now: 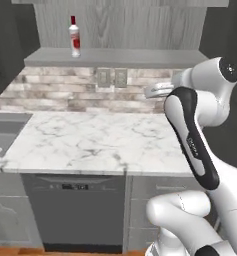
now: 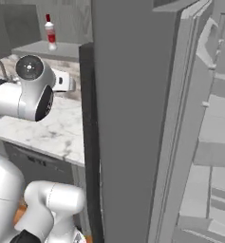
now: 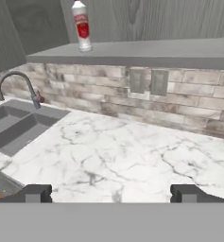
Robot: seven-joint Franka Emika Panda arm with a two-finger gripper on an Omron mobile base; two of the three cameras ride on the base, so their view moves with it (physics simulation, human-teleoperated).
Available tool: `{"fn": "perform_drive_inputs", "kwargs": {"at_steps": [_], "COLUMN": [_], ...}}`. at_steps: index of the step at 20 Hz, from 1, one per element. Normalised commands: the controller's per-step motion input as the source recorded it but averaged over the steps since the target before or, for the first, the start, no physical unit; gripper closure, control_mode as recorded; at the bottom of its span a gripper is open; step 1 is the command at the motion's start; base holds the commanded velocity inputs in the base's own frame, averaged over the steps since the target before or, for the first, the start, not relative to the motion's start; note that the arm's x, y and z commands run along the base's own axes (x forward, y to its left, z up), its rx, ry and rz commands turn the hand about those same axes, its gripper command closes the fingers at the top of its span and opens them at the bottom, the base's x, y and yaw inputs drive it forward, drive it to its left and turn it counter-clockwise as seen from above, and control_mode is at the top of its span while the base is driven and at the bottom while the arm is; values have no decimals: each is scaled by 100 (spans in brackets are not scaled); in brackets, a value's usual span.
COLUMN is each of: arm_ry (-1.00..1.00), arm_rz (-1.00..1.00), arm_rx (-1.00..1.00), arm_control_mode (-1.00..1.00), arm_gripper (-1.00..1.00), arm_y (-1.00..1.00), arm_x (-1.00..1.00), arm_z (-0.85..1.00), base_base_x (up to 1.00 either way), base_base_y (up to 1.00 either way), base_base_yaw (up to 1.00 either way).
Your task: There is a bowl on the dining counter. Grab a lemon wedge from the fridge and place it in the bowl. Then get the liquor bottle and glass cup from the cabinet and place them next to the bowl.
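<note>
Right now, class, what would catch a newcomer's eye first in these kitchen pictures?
The red-labelled liquor bottle stands alone at the left end of the grey cabinet shelf, above the brick tiles. Below spreads a white marble worktop, with a sink at its left end.

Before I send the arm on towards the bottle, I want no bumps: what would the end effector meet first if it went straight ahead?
Probably the brick backsplash below the cabinet shelf, though depth is hard to judge. The open end effector points under the liquor bottle, above the marble worktop.
</note>
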Motion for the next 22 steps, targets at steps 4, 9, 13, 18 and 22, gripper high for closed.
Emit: {"fn": "perform_drive_inputs", "kwargs": {"at_steps": [4,9,13,18,22], "arm_ry": [0,0,0,0,0], "arm_rz": [0,0,0,0,0], "arm_rx": [0,0,0,0,0], "arm_control_mode": [100,100,100,100,100], "arm_gripper": [-100,-100,-100,-100,-100], "arm_y": [0,0,0,0,0], "arm_x": [0,0,0,0,0], "arm_z": [0,0,0,0,0], "base_base_x": [35,27,39,48,53], "base_base_y": [51,64,60,52,44], "base_base_yaw": [-29,-28,-28,-29,-24]}}
